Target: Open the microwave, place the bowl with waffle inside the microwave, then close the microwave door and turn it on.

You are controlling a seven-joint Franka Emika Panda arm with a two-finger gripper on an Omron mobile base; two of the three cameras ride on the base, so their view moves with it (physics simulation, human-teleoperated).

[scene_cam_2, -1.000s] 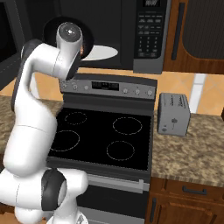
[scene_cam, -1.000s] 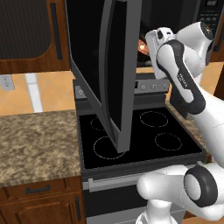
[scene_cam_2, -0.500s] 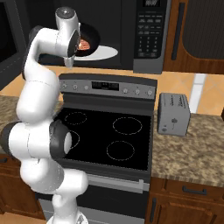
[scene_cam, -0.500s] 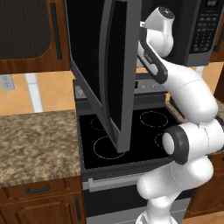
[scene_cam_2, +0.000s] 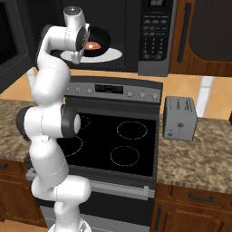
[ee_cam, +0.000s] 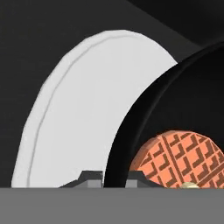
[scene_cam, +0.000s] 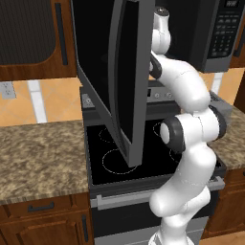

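Inside the microwave (scene_cam_2: 113, 36), over the white turntable (scene_cam_2: 111, 55), the bowl (scene_cam_2: 96, 41) hangs with its waffle (scene_cam_2: 94, 45) showing reddish at the centre; whether the bowl's base touches the plate yet I cannot tell. The gripper (ee_cam: 114, 177) is narrowed onto the bowl's rim, 1 finger on each side of the black wall, so the bowl is held by its edge, probably because a rim pinch leaves the hand clear of the cavity roof and lets the bowl go down flat. The door (scene_cam: 122, 81) stands swung wide to the left, out over the stove (scene_cam_2: 118, 140), which leaves the opening free for the arm to reach straight in. I judge the placing step nearly done: the bowl looks centred enough over the turntable, and what remains is to lower it, let go, back out, shut the door and press the keypad (scene_cam_2: 154, 27). The right base view gives the bowl's place in the cavity and the toaster (scene_cam_2: 180, 118) on the counter, well apart from the work. The left base view hides the bowl behind the door's edge but shows how far that door projects, which the arm must clear when it withdraws. The hand view alone shows the grip itself, with the waffle (ee_cam: 181, 159) close by the fingers (ee_cam: 91, 176).
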